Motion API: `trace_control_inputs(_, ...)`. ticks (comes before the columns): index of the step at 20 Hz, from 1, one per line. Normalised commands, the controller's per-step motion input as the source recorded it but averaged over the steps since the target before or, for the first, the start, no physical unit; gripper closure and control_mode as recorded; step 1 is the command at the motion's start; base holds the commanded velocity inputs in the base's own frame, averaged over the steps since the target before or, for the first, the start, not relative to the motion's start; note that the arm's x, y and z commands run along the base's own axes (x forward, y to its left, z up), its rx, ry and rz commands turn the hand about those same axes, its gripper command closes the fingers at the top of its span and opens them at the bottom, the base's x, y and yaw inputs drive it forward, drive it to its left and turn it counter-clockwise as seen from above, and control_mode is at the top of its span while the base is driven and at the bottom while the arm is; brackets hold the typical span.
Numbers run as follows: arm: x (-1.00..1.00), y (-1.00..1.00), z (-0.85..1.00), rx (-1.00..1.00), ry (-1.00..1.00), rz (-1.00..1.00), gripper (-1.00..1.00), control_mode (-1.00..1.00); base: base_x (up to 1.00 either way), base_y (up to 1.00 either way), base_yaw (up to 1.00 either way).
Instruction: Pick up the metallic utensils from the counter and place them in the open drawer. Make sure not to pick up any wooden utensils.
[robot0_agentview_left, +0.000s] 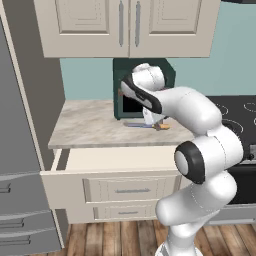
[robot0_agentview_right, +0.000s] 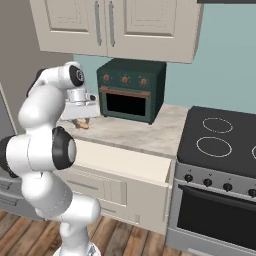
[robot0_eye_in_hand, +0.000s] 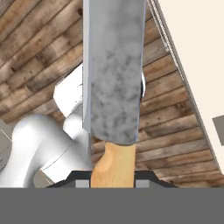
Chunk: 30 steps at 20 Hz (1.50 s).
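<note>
My gripper (robot0_eye_in_hand: 113, 176) is shut on the orange-tan handle of the knife (robot0_eye_in_hand: 114, 74), one of the metallic utensils. Its grey steel blade runs away from the hand over wood floor. In the left base view the gripper (robot0_agentview_left: 152, 121) hangs just above the counter (robot0_agentview_left: 90, 127), in front of the toaster oven, with the knife (robot0_agentview_left: 140, 125) lying level and its blade pointing left. From the right, the gripper (robot0_agentview_right: 80, 119) shows the knife's handle (robot0_agentview_right: 82, 124) below it, over the counter (robot0_agentview_right: 135, 132). The open drawer (robot0_agentview_left: 115, 159) (robot0_agentview_right: 120, 162) is pulled out below the counter edge. The wooden utensils are hidden.
A dark green toaster oven (robot0_agentview_right: 131, 90) stands at the back of the counter. A black stove (robot0_agentview_right: 217, 140) lies to the right and a grey fridge (robot0_agentview_left: 20, 150) to the left. Cream upper cabinets (robot0_agentview_left: 130, 25) hang overhead.
</note>
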Motion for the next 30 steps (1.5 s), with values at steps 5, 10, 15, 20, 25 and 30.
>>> trace_control_inputs(5,0.1,0.69,-0.53,0.01,-0.05,-0.1,1.0,-1.0,0.0,0.0,0.0)
trace_control_inputs(10,-0.05,0.27,-0.58,0.01,-0.06,-0.02,1.0,-1.0,0.0,0.0,0.0)
trace_control_inputs(15,-0.16,0.02,-0.53,0.08,-0.26,0.0,1.0,-1.0,0.0,0.0,0.0)
trace_control_inputs(20,-0.12,0.0,-0.02,0.12,-0.37,0.0,1.0,-1.0,0.0,0.0,0.0)
trace_control_inputs(25,0.17,0.0,0.0,0.06,-0.22,-0.01,1.0,-1.0,0.0,0.0,0.0)
trace_control_inputs(30,0.36,0.0,0.0,0.01,-0.06,0.0,1.0,-1.0,0.0,0.0,0.0)
